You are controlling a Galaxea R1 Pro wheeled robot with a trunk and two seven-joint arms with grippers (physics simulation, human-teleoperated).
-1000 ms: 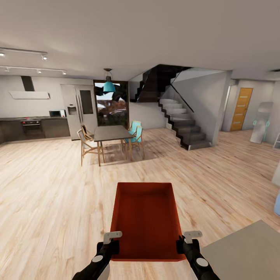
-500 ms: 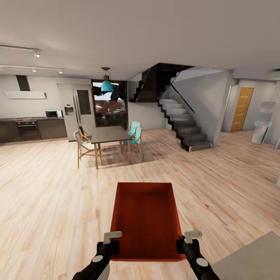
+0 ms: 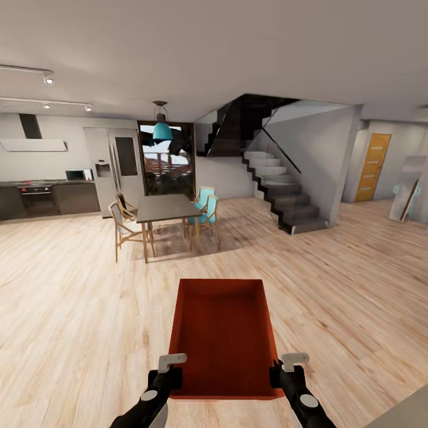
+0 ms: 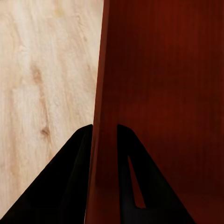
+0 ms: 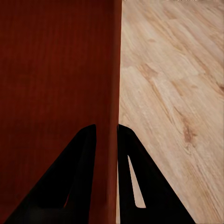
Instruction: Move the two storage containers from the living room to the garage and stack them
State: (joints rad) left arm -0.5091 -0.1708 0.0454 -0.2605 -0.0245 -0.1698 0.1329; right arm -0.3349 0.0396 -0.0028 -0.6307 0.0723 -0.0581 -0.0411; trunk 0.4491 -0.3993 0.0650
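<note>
The orange-red, open-topped rectangular storage container (image 3: pixel 223 336) rides level in front of the robot, above the light wood plank floor (image 3: pixel 71 309), carried between both arms so it stays upright in transit (a two-sided hold likely keeps it from tipping). The left gripper (image 3: pixel 169 371) clamps the container's left wall near its near corner; the right gripper (image 3: pixel 285 370) clamps the right wall likewise. In each wrist view the thin wall sits pinched between nearly closed jaws.

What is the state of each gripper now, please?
Left gripper: shut on the left wall of the orange-red rectangular open-topped storage container.
Right gripper: shut on the right wall of the same container.
</note>
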